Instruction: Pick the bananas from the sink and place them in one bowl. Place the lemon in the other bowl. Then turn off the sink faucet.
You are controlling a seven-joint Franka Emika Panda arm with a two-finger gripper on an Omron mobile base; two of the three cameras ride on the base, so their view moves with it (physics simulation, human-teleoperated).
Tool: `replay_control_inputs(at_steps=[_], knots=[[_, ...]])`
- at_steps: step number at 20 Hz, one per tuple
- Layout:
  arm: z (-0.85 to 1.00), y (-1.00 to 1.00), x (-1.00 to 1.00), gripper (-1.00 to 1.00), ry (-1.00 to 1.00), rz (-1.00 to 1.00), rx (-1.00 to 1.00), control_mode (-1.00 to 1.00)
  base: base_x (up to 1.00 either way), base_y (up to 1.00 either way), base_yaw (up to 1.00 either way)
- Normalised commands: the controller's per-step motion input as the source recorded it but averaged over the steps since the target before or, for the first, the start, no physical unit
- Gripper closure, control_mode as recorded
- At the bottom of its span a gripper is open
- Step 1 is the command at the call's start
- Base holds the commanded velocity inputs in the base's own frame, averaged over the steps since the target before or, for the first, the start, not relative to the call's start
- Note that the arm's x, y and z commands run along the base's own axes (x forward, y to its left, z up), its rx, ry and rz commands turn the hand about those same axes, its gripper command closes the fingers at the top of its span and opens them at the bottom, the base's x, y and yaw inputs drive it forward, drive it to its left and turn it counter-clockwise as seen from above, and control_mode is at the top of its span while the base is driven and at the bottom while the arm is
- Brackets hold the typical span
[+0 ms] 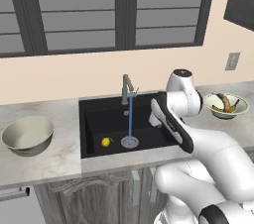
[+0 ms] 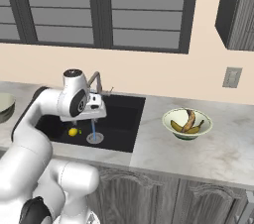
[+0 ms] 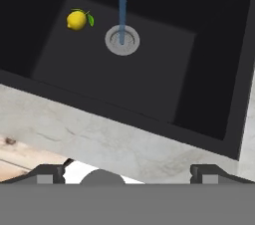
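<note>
Two fingers spread wide, empty; arm bent over sink, hand angled twd lemon.

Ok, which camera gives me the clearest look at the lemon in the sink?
The hand view: the lemon shows large and unobstructed on the black sink floor, green leaf visible, beside the drain. In the left base view and the right base view it is a tiny yellow dot.
</note>
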Motion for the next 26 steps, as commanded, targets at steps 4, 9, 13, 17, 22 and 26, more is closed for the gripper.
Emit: replay_control_inputs(at_steps=[4, 9, 13, 17, 22, 26], knots=[[0.00, 0.65, 0.00, -1.00, 0.00, 0.00, 0.00, -1.00, 0.00, 0.00, 0.00], [0.00, 0.66, 0.00, -1.00, 0.00, 0.00, 0.00, -1.00, 0.00, 0.00, 0.00], [0.00, 0.67, 0.00, -1.00, 0.00, 0.00, 0.00, -1.00, 0.00, 0.00, 0.00], [-0.02, 0.68, 0.00, -1.00, 0.00, 0.00, 0.00, -1.00, 0.00, 0.00, 0.00], [-0.12, 0.62, 0.00, -1.00, 0.00, 0.00, 0.00, -1.00, 0.00, 0.00, 0.00], [-0.22, 0.39, 0.00, -1.00, 0.00, 0.00, 0.00, -1.00, 0.00, 0.00, 0.00]])
